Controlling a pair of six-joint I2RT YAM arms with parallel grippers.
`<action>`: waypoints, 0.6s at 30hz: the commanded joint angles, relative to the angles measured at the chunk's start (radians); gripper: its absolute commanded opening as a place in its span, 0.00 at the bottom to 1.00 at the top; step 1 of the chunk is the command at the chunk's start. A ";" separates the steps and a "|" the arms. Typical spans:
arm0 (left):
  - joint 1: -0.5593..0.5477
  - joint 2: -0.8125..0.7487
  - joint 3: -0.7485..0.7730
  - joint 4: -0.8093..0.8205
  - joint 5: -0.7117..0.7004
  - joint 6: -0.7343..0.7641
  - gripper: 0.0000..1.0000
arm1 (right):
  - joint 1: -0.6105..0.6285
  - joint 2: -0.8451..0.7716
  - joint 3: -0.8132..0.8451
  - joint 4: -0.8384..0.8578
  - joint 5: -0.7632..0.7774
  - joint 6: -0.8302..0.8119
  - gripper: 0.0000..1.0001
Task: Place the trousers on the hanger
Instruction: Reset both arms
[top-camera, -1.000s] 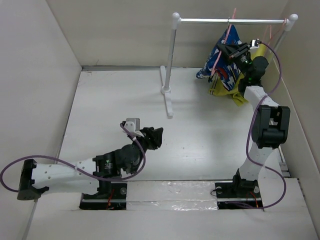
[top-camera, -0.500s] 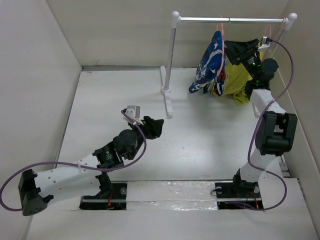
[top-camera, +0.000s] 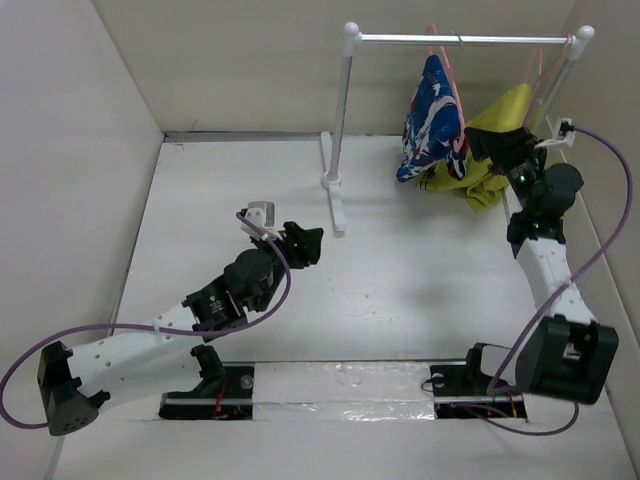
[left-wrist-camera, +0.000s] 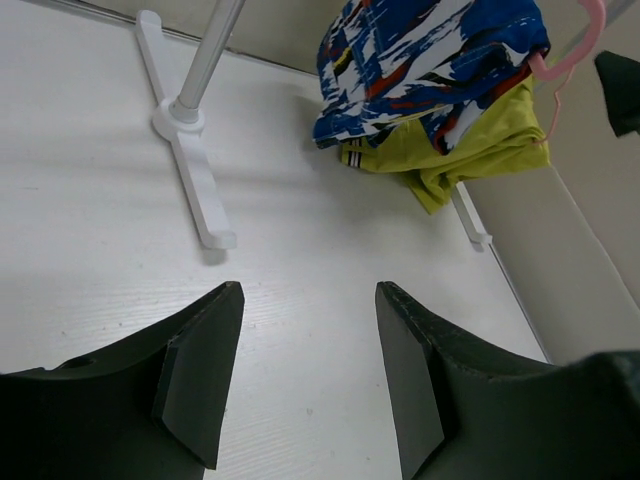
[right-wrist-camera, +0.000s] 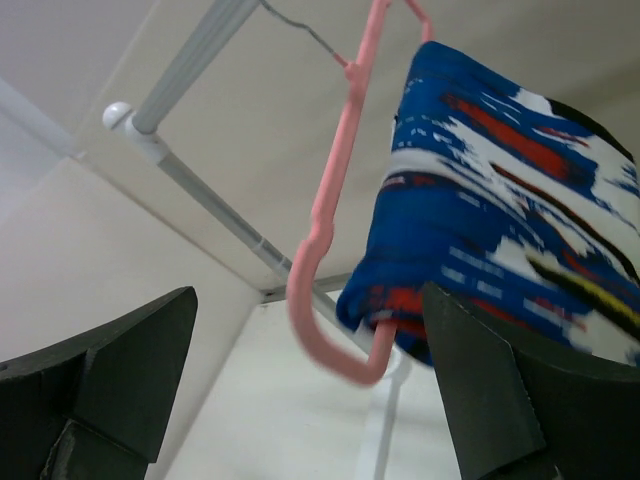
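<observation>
Hanging by its hook from the silver rail (top-camera: 460, 41) of a white rack (top-camera: 343, 120) at the far right, the hanger (right-wrist-camera: 322, 205) carries the trousers (top-camera: 432, 118), folded over its bottom bar. Just right of them and touching, a yellow-green garment (top-camera: 495, 120) droops from a second pink hanger (top-camera: 540, 65). The rack's left post stands just far-right of the left gripper (top-camera: 303, 245), which hovers well above the table (top-camera: 400, 290), fingers apart and empty, pointing at the rack. The right gripper (top-camera: 497, 148) sits high beside the garments, tilted up toward them, fingers spread wide around nothing.
</observation>
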 joint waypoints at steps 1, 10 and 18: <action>0.008 0.005 0.030 -0.002 -0.032 0.003 0.53 | 0.008 -0.183 -0.101 -0.055 0.071 -0.192 1.00; 0.017 -0.008 -0.021 -0.071 -0.043 -0.052 0.55 | 0.193 -0.414 -0.338 -0.258 -0.050 -0.425 1.00; 0.017 -0.060 -0.130 -0.029 -0.017 -0.112 0.54 | 0.232 -0.611 -0.549 -0.533 0.082 -0.594 1.00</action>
